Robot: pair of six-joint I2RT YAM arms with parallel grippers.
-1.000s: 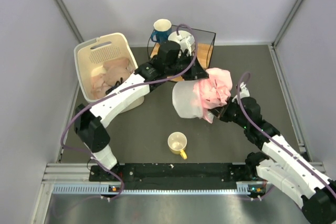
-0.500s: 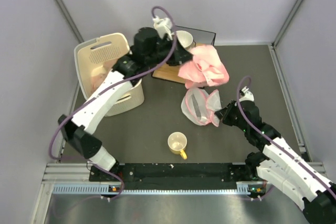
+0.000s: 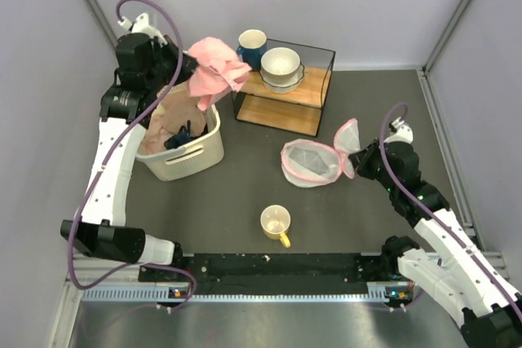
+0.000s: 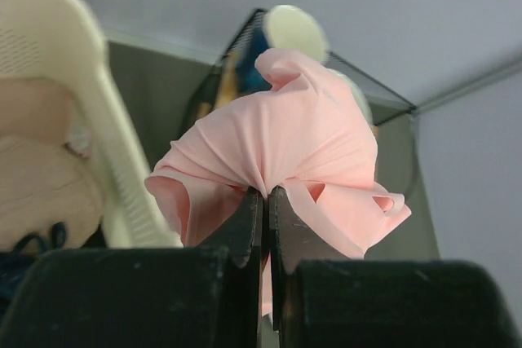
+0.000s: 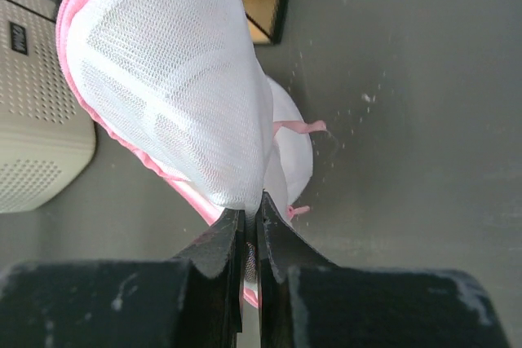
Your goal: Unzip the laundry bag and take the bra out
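Top external: bra [image 3: 214, 63] hides left tool [image 4: 266, 195] gripping it; right tool [image 5: 251, 216] pinches laundry bag [image 3: 310, 162].

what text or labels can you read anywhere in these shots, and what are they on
No text here is clear enough to quote.
Small dark label on the cream basket, right wrist view: light letters, too blurred to read.
The bra, laundry bag and yellow mug show no print.
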